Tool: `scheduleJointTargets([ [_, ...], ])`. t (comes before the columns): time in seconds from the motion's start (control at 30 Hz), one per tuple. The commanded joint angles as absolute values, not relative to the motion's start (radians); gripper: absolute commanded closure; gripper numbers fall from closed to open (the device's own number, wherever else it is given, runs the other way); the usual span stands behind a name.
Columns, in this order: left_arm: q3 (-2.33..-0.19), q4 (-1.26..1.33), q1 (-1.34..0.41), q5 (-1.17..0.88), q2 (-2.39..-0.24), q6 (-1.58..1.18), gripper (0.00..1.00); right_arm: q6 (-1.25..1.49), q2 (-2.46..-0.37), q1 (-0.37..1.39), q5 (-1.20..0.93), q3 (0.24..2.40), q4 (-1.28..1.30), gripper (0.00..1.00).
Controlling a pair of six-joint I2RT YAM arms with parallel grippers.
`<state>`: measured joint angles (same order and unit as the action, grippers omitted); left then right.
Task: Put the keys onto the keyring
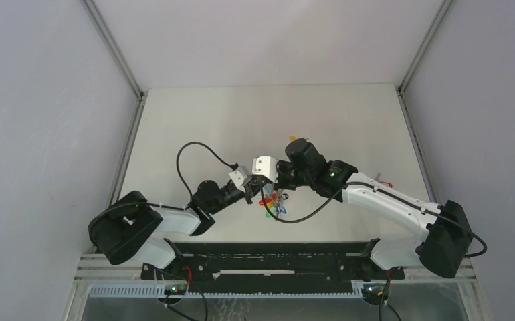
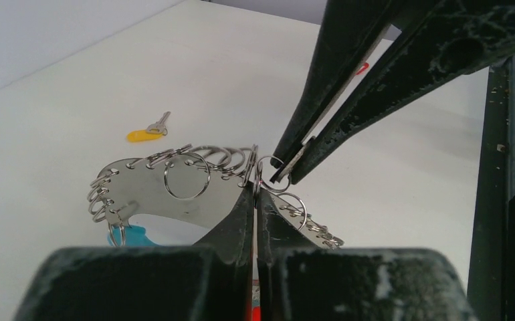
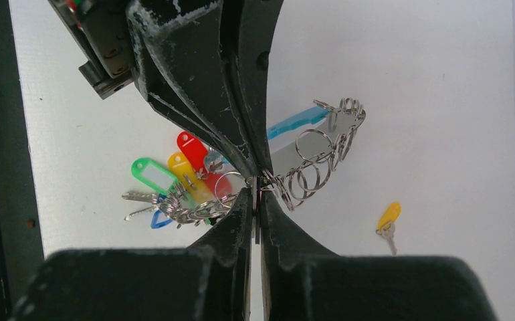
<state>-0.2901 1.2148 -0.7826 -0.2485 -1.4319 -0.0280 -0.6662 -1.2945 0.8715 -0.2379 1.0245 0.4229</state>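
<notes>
The keyring (image 1: 278, 204) is held up above mid-table between both arms: a metal strip with many rings (image 2: 154, 190), a light-blue band (image 3: 295, 120) and coloured tags (image 3: 174, 180). My left gripper (image 1: 258, 189) is shut on the keyring's ring row (image 2: 255, 194), with a red tag showing between its fingers. My right gripper (image 1: 273, 187) meets it tip to tip. It is shut on a thin flat piece, apparently a key, at a small ring (image 3: 256, 194). A yellow-tagged key (image 3: 387, 221) lies loose on the table and also shows in the left wrist view (image 2: 148, 130). A red-tagged key (image 1: 385, 184) lies by the right arm.
A black rail (image 1: 268, 257) runs along the near edge of the white table (image 1: 241, 120). Grey walls close in the left, right and far sides. Black cables loop from both wrists over the table near the keyring.
</notes>
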Motion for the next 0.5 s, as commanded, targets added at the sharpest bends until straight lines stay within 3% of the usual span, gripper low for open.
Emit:
scheduleJointTargets([
  [0.0,-0.331,1.259,-0.778,-0.253,-1.403,-0.002,1.00,-0.653,-1.283,0.884,-0.225,1.091,0.383,1.00],
  [0.47,-0.246,1.398,-0.773,-0.143,-1.425,-0.088,1.00,-0.524,-1.257,0.772,-0.165,1.000,0.407,1.00],
])
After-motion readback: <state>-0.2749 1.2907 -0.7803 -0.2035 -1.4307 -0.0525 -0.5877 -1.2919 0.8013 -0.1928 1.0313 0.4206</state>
